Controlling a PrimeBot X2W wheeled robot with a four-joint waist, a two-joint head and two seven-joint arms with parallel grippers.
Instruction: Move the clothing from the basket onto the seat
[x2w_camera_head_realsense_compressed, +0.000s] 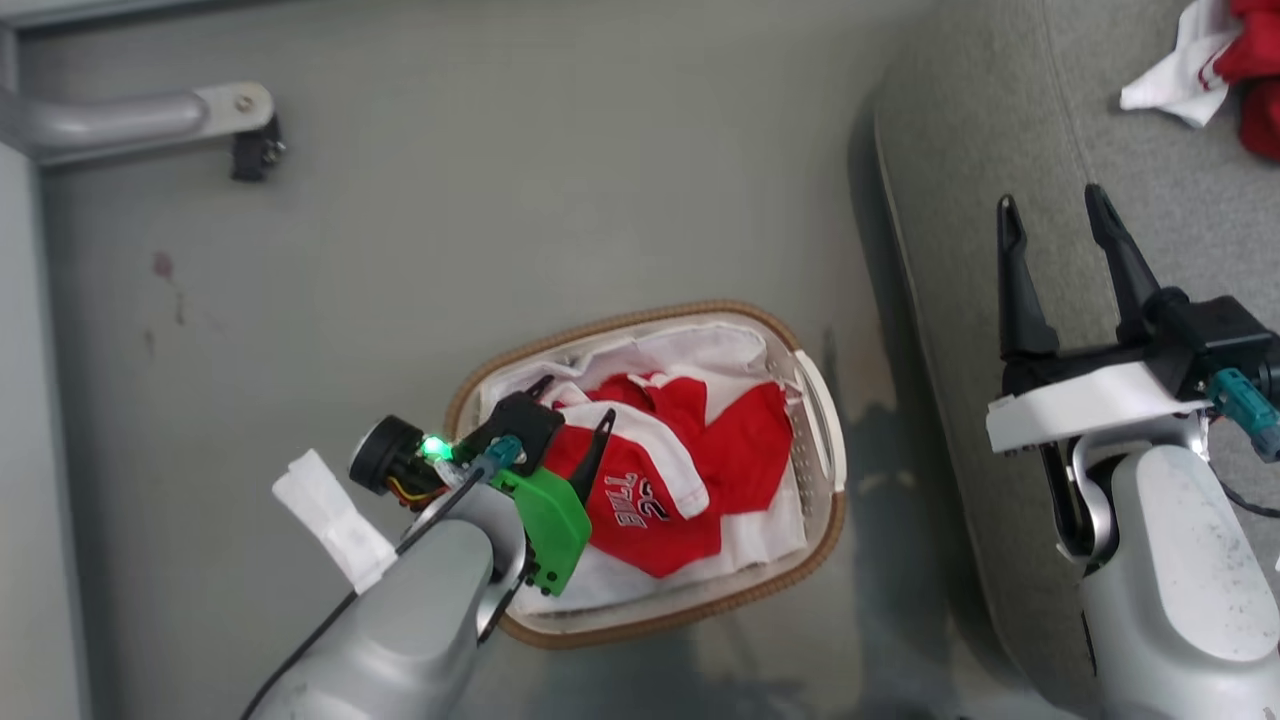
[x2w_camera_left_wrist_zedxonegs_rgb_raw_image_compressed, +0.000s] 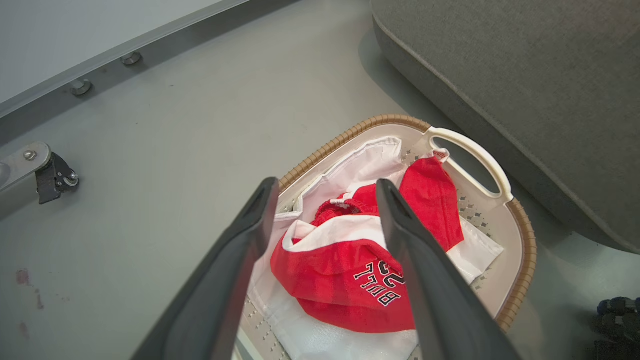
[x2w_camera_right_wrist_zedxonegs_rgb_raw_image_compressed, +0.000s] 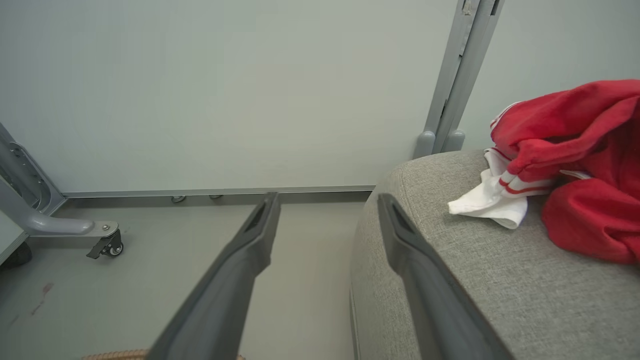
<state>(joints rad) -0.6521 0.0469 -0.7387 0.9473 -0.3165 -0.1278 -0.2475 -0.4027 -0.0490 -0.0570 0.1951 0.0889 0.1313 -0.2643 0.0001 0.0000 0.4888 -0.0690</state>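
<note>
The white basket (x2w_camera_head_realsense_compressed: 640, 318) with its brown rim stands on the floor beside the grey seat (x2w_camera_head_realsense_compressed: 1000, 120). Red clothing (x2w_camera_head_realsense_compressed: 740, 450) with white trim and dark lettering lies crumpled in it on a white sheet. My left gripper (x2w_camera_head_realsense_compressed: 577, 400) hangs open over the basket's left side, nothing between its fingers. In the left wrist view, the left gripper (x2w_camera_left_wrist_zedxonegs_rgb_raw_image_compressed: 327, 184) points at the red clothing (x2w_camera_left_wrist_zedxonegs_rgb_raw_image_compressed: 340, 270) inside the basket (x2w_camera_left_wrist_zedxonegs_rgb_raw_image_compressed: 525, 250). My right gripper (x2w_camera_head_realsense_compressed: 1050, 198) stands open and empty above the seat's edge. More red clothing (x2w_camera_right_wrist_zedxonegs_rgb_raw_image_compressed: 590, 150) rests on the seat (x2w_camera_right_wrist_zedxonegs_rgb_raw_image_compressed: 475, 280), right of the right gripper (x2w_camera_right_wrist_zedxonegs_rgb_raw_image_compressed: 328, 197).
A grey metal frame leg with a black caster (x2w_camera_head_realsense_compressed: 240, 120) sits on the floor at the far left. A pale wall and a grey post (x2w_camera_right_wrist_zedxonegs_rgb_raw_image_compressed: 460, 75) rise behind the seat. The seat's edge (x2w_camera_left_wrist_zedxonegs_rgb_raw_image_compressed: 525, 75) runs close along the basket's handle side.
</note>
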